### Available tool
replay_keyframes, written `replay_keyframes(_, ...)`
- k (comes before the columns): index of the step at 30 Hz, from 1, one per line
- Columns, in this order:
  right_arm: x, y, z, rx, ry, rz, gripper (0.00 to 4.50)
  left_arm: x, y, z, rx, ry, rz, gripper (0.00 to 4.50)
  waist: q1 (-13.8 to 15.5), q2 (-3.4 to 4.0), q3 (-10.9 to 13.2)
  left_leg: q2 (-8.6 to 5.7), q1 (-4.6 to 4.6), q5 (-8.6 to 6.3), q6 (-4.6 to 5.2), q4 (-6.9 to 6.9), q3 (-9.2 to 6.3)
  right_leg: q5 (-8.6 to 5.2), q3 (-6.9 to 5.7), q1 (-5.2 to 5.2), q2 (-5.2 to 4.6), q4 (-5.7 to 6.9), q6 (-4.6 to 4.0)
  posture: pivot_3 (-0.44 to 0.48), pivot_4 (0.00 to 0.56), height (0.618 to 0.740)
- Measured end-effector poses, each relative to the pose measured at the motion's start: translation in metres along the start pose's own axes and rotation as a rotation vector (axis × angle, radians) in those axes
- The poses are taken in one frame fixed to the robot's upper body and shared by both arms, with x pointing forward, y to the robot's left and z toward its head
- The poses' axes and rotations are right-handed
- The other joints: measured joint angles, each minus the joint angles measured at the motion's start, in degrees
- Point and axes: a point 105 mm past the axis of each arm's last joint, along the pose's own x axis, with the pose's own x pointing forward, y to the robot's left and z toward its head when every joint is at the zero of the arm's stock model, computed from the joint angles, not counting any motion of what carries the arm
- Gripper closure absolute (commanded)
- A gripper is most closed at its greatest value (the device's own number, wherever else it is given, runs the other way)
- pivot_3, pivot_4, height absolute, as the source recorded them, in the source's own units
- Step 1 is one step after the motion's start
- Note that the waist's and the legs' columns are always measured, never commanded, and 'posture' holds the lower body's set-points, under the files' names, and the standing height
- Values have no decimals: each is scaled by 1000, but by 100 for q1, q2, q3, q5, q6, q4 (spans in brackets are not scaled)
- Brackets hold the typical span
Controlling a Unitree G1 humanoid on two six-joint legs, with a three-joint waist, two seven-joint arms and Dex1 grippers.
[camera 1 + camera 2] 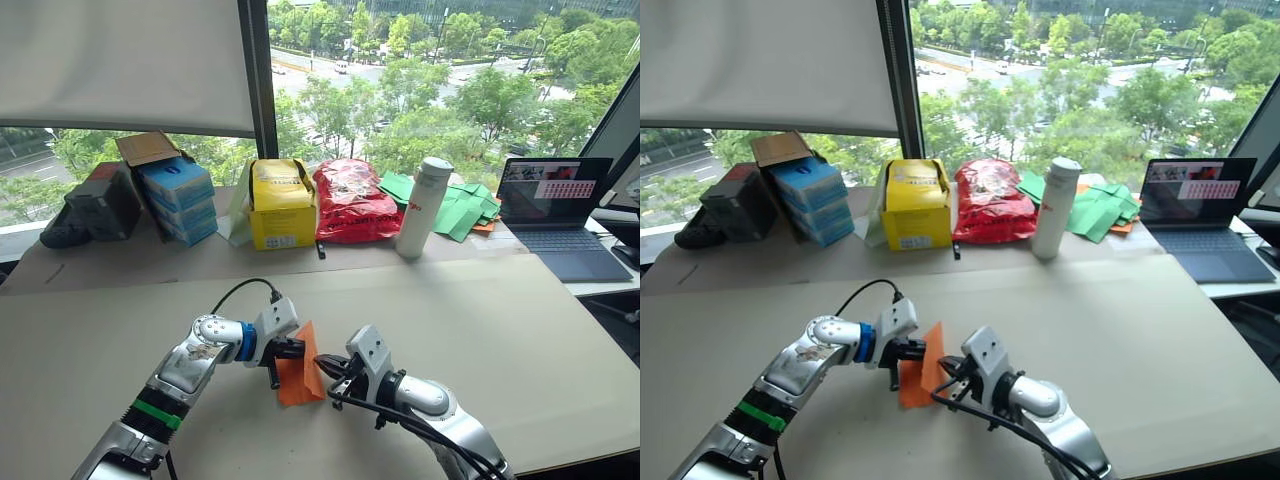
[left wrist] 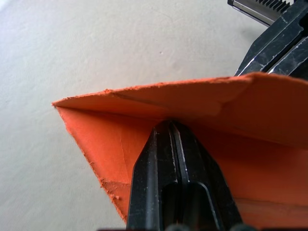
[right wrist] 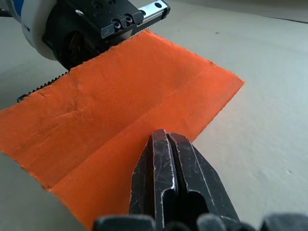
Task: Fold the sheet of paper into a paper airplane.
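The sheet of paper (image 1: 298,376) is bright orange, folded with a crease, and stands nearly upright near the table's front middle. My left gripper (image 1: 289,350) is shut, and its tips meet the paper at the inside of the fold (image 2: 168,126). From the other side my right gripper (image 1: 328,366) is shut too, with its tips (image 3: 161,134) against the paper's lower flap (image 3: 120,96). The paper stands folded between the two pairs of fingers. It seems sandwiched between the two grippers.
Along the back of the table (image 1: 520,330) stand a black box (image 1: 100,205), blue boxes (image 1: 178,198), a yellow box (image 1: 281,205), a red bag (image 1: 354,200), a white bottle (image 1: 424,207) and green paper pieces (image 1: 462,208). An open laptop (image 1: 560,215) sits at the far right.
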Motion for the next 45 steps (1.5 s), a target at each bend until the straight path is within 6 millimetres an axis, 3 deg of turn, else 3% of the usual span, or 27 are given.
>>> replay_keyframes(9, 10, 13, -4, -52, 38, 62, 4500, -28, 12, -15, -34, 25, 84, 4452, -78, 0, 0, 1, 2, 2, -4, -1, -1, 0, 0, -4, 1, 8, 0, 0, 150, 740)
replay_keyframes(14, 16, 16, -8, -84, 68, 90, 4500, -34, 14, -18, -62, 13, 112, 4452, -72, 0, 0, 1, 2, 1, -3, -1, 0, 0, -1, -4, 0, 8, 0, 0, 150, 740)
replay_keyframes(20, 20, 12, -7, -115, 89, 86, 4500, -50, 25, -21, -84, 32, 189, 4452, -78, 1, 0, 1, 1, 3, -7, -2, -2, 0, 0, -11, 1, 14, 0, 0, 150, 740)
replay_keyframes(24, 20, 10, -7, -131, 98, 97, 4500, -60, 26, 3, -73, -54, 204, 4452, -73, -2, 2, 1, 0, 1, -3, -1, 0, 0, 0, -7, -1, 9, -1, 0, 150, 740)
replay_keyframes(28, 21, 10, -7, -133, 102, 109, 4500, -58, 16, 17, -42, -105, 170, 4452, -73, -1, 1, 1, 2, 2, -5, -2, 0, 0, 1, -7, -1, 10, -1, 0, 150, 740)
replay_keyframes(34, 22, 9, -6, -137, 107, 117, 4500, -39, -5, -25, -150, -42, 107, 4452, -76, -1, 2, 1, 2, 3, -6, -3, 0, 1, 2, -8, 0, 11, -2, 0, 150, 740)
replay_keyframes(45, 31, -9, -1, -172, 148, 108, 4500, -33, -2, -25, -20, -26, 114, 4452, -62, 0, 0, 1, 13, 4, -7, -2, -1, 2, 1, 6, -2, 9, -3, 0, 150, 740)
